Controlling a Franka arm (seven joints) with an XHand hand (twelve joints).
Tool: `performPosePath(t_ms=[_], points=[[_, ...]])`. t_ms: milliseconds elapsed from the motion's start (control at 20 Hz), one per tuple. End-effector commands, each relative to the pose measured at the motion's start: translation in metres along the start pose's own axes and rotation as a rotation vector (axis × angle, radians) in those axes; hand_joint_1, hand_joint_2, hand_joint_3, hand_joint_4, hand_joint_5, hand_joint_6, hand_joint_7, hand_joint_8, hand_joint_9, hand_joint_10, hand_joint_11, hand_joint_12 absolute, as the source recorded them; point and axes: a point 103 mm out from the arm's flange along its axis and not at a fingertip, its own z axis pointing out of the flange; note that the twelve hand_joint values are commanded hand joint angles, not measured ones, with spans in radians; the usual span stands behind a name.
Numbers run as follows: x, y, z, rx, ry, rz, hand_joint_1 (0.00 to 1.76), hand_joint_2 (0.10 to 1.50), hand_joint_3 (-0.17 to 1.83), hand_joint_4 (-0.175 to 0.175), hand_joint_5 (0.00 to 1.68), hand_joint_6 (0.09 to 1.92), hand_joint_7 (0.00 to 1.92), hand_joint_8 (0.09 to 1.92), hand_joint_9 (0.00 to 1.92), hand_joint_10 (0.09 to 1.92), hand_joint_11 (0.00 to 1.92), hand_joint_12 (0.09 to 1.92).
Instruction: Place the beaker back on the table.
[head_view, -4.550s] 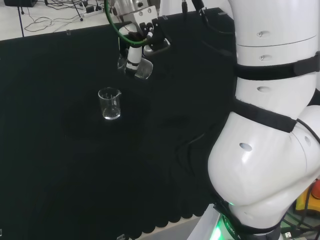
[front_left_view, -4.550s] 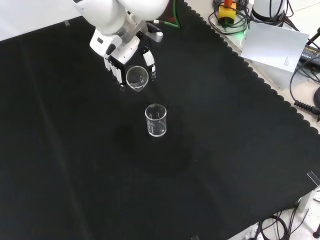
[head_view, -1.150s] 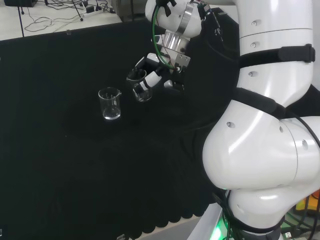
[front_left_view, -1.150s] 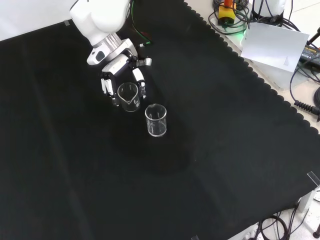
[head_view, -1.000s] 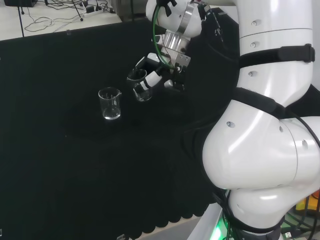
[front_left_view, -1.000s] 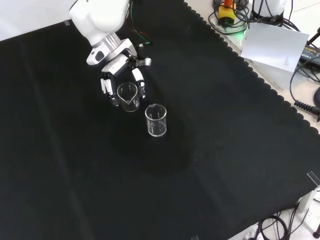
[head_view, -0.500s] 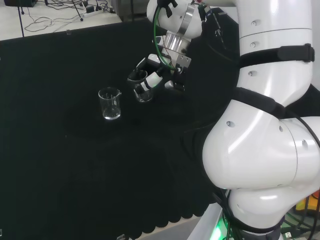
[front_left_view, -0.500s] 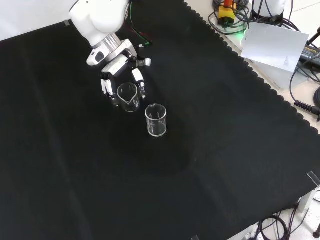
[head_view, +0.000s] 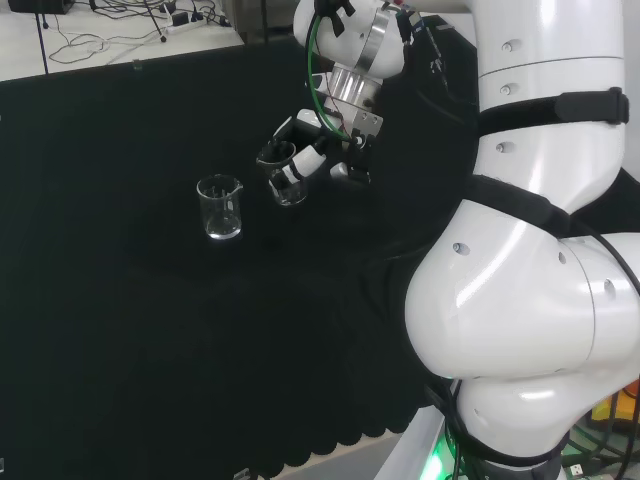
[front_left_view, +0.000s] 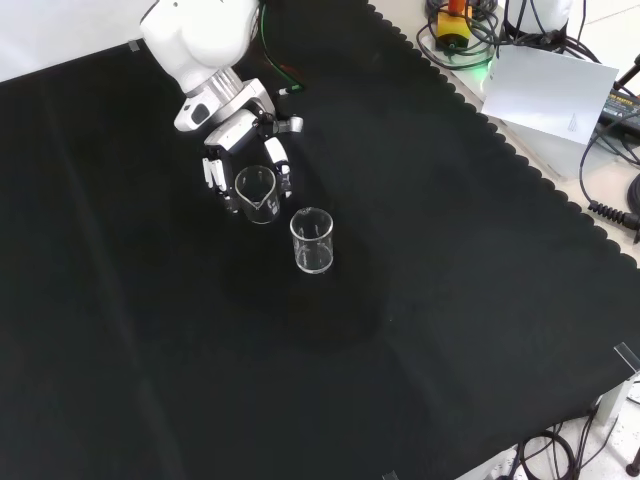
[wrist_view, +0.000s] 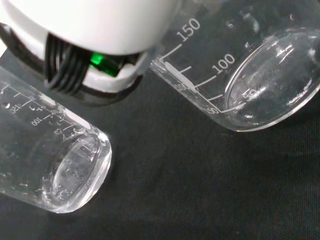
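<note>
Glass fills the wrist view first: the beaker (wrist_view: 245, 70) I hold, its scale marks and round base large in the upper right of the frame, with dark cloth behind the base. My fingers (front_left_view: 283, 165) are curled round its wall, my hand (head_view: 300, 150) coming down from the upper middle of the head view. In the front view the beaker stands nearly upright in my grip, mouth and spout up, long axis close to vertical, so I judge the coming move to be almost straight down onto the tabletop (front_left_view: 420, 300). Whether the base already touches the cloth, I cannot tell. Just beyond, toward the lower right in the front view, a second beaker (front_left_view: 312, 240) stands free and close beside mine; the head view shows a clear gap between them.
</note>
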Motion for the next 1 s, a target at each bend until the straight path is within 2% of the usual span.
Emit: performPosePath(t_ms=[50, 200, 450, 550, 650, 800, 1000], points=[[-0.002, -0.001, 0.000, 0.003, -0.003, 0.003, 1.14, 0.65, 0.64, 0.124, 1.30, 0.61, 1.34, 0.41, 1.38, 0.11, 0.93, 1.01], [-0.005, -0.004, -0.001, 0.011, 0.011, 0.001, 1.14, 0.69, 0.57, 0.123, 1.29, 0.61, 1.25, 0.44, 1.34, 0.10, 0.89, 1.04], [-0.005, -0.006, -0.002, 0.032, -0.001, 0.005, 1.09, 0.87, 0.28, 0.167, 1.19, 0.69, 0.92, 0.56, 1.14, 0.09, 0.66, 1.19], [-0.005, -0.007, -0.002, 0.032, -0.021, 0.006, 1.07, 0.80, 0.29, 0.064, 1.01, 0.74, 0.79, 0.62, 1.05, 0.09, 0.54, 1.25], [-0.005, -0.008, -0.002, 0.033, -0.036, 0.007, 1.06, 0.69, 0.46, 0.013, 0.87, 0.80, 0.69, 0.65, 0.97, 0.09, 0.45, 1.28], [-0.004, -0.011, -0.003, 0.025, -0.049, 0.009, 1.05, 0.60, 0.60, -0.007, 0.75, 0.84, 0.59, 0.66, 0.88, 0.09, 0.36, 1.31], [-0.002, -0.013, -0.008, 0.014, -0.056, 0.016, 1.04, 0.58, 0.63, -0.014, 0.67, 0.83, 0.53, 0.66, 0.83, 0.09, 0.31, 1.32]])
